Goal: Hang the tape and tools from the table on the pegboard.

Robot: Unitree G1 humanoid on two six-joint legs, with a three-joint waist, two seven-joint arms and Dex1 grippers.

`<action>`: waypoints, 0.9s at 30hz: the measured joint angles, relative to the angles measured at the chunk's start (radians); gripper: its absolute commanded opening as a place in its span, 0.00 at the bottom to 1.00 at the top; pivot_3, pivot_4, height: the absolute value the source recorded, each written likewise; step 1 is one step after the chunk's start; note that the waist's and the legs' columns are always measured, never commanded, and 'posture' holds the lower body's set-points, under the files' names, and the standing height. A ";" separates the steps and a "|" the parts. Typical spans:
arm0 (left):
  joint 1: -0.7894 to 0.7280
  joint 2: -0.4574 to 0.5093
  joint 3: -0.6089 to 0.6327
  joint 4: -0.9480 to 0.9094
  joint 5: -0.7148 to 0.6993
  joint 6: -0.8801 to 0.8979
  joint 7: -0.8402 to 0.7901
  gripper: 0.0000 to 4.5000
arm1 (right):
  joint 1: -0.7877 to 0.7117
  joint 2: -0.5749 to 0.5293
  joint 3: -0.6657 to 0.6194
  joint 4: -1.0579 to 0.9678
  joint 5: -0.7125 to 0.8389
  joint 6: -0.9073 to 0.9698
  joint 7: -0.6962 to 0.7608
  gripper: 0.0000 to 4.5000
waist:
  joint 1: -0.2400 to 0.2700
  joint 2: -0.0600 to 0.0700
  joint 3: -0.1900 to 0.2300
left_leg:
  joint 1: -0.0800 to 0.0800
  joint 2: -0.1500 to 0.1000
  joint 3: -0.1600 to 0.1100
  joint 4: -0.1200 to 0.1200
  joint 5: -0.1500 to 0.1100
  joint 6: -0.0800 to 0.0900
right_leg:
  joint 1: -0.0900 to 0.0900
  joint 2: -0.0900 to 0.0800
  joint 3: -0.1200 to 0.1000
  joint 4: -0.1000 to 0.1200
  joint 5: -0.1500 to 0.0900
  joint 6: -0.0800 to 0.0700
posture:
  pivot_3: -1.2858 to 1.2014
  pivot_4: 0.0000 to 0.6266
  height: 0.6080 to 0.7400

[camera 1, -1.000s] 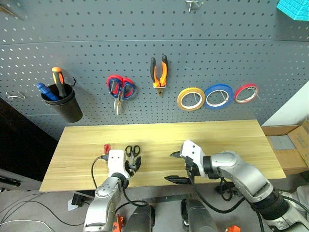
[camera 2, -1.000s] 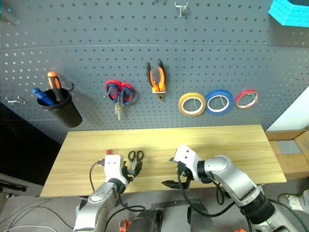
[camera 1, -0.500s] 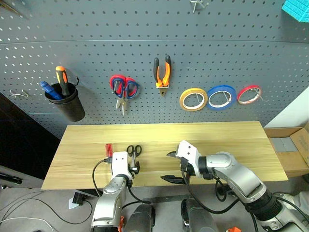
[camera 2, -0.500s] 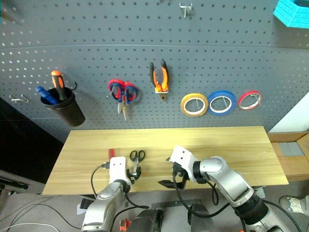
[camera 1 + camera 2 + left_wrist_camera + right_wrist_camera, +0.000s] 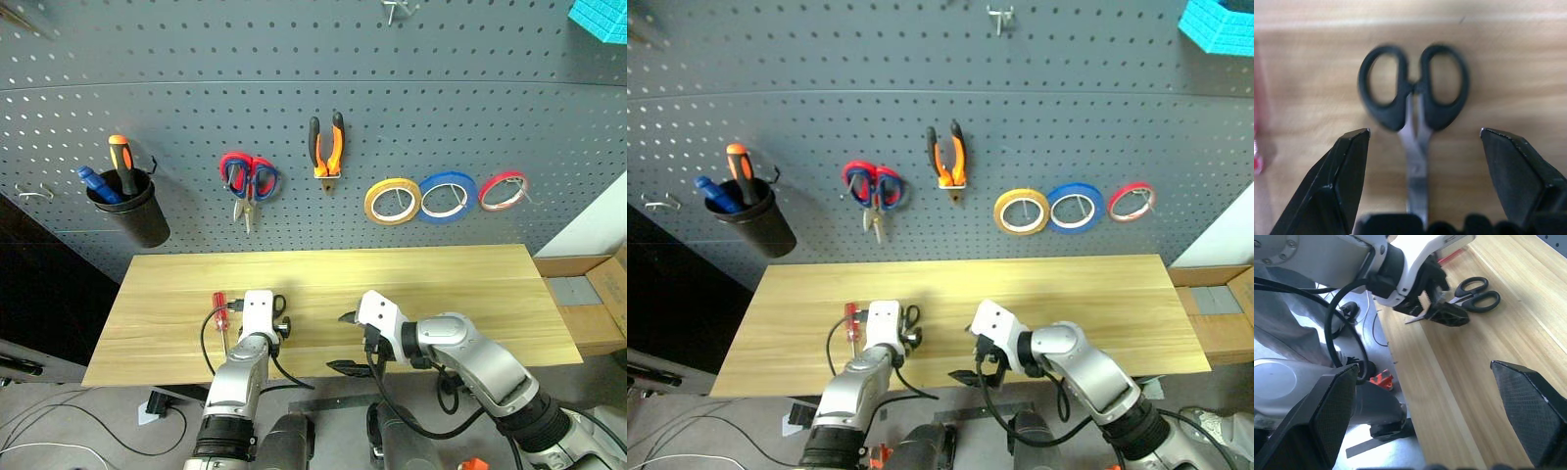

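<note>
Small black-handled scissors (image 5: 1413,88) lie on the wooden table (image 5: 451,284), their blades running back between the fingers of my left gripper (image 5: 1424,130), which stands open astride them. A slim red-handled screwdriver (image 5: 219,311) lies just left of that gripper. My right gripper (image 5: 346,342) hovers open and empty over the table's front edge, pointing left; its wrist view shows the left gripper (image 5: 1435,308) by the scissors (image 5: 1476,293). On the grey-blue pegboard (image 5: 441,98) hang the yellow tape (image 5: 392,201) and the orange-and-black pliers (image 5: 326,145).
Red-and-blue scissors (image 5: 249,178), a blue tape ring (image 5: 444,195) and a red tape ring (image 5: 503,190) hang on the board. A black cup (image 5: 132,215) holds orange and blue screwdrivers. Bare hooks (image 5: 34,194) sit far left. A cardboard box (image 5: 588,304) stands right of the table.
My left gripper has moved forward and down over the black scissors, so its open fingers now straddle the blades. The right gripper has stayed put. The camera view has shifted slightly.
</note>
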 measured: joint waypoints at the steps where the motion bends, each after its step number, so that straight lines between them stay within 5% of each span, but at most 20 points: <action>1: 0.000 0.000 -0.001 -0.001 0.003 0.009 0.009 0.86 | 0.000 0.003 0.000 0.000 0.000 0.000 -0.001 0.99 | 0.000 0.000 0.000 | 0.000 0.000 0.000 0.000 0.000 0.000 | 0.000 0.000 0.000 0.000 0.000 0.000 | 0.48 0.37 1.00; 5: -0.010 0.009 -0.006 -0.002 0.033 0.040 0.036 0.86 | 0.000 0.004 0.000 0.002 -0.002 0.000 -0.006 0.99 | -0.001 0.000 0.000 | 0.007 0.000 0.000 -0.001 0.000 0.000 | 0.006 0.000 0.000 -0.001 -0.001 0.002 | 0.48 0.37 1.00; 8: -0.017 0.010 -0.005 0.001 0.033 0.057 0.026 0.74 | 0.000 0.007 0.000 0.002 -0.002 0.000 -0.007 1.00 | -0.001 0.000 0.000 | 0.010 0.000 0.000 -0.002 0.000 0.000 | 0.009 0.000 0.000 -0.001 -0.003 0.004 | 0.48 0.37 1.00; 18: -0.044 -0.048 0.086 -0.003 -0.030 0.124 0.034 0.04 | -0.003 0.005 -0.001 0.020 -0.013 0.000 -0.009 1.00 | -0.002 0.000 0.000 | 0.010 0.000 0.000 -0.002 0.000 0.000 | 0.009 -0.001 0.000 -0.001 -0.003 0.004 | 0.48 0.38 1.00; 27: -0.043 -0.041 0.094 -0.014 -0.045 0.145 0.023 0.03 | -0.055 0.051 -0.041 0.096 -0.048 -0.027 -0.063 1.00 | -0.002 0.001 0.000 | 0.010 0.000 0.000 -0.003 -0.001 -0.001 | 0.009 -0.001 0.000 -0.002 -0.003 0.005 | 0.48 0.35 1.00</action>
